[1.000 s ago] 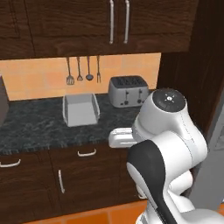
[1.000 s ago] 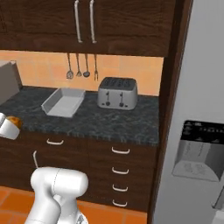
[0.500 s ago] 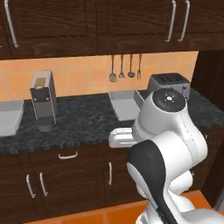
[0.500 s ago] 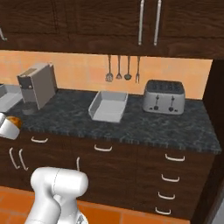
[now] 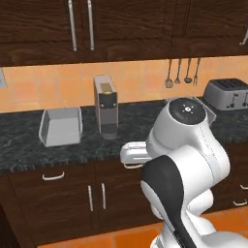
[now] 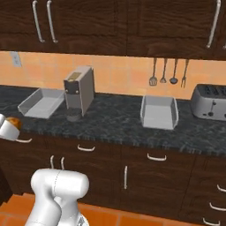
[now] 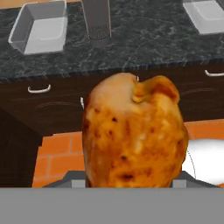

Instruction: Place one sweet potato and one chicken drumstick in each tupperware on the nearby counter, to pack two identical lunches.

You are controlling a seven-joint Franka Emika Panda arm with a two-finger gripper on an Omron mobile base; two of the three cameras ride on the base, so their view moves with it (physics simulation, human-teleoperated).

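Observation:
My gripper [image 6: 11, 124] is shut on a golden-brown roasted chicken drumstick [image 7: 133, 138], held in front of the dark drawers below the counter [image 6: 114, 126]. The drumstick looms large in the hand view and hides most of the fingers. Two pale-grey tupperware trays sit on the counter: one on the left [image 6: 42, 102] [image 5: 60, 127] [image 7: 39, 27] and one further right [image 6: 159, 111] [image 7: 205, 15]. Nothing shows inside either tray. The sweet potato is out of view.
A grey coffee machine [image 6: 79, 92] [image 5: 105, 111] stands between the two trays. A silver toaster [image 6: 211, 101] [image 5: 226, 93] sits at the far right, with utensils [image 6: 167, 73] hanging on the orange wall above. Dark cabinets hang overhead. The floor is orange tile.
The base has driven left along the counter, so the whole scene slid right: the coffee machine and the left tray came into view. The gripper still holds the drumstick.

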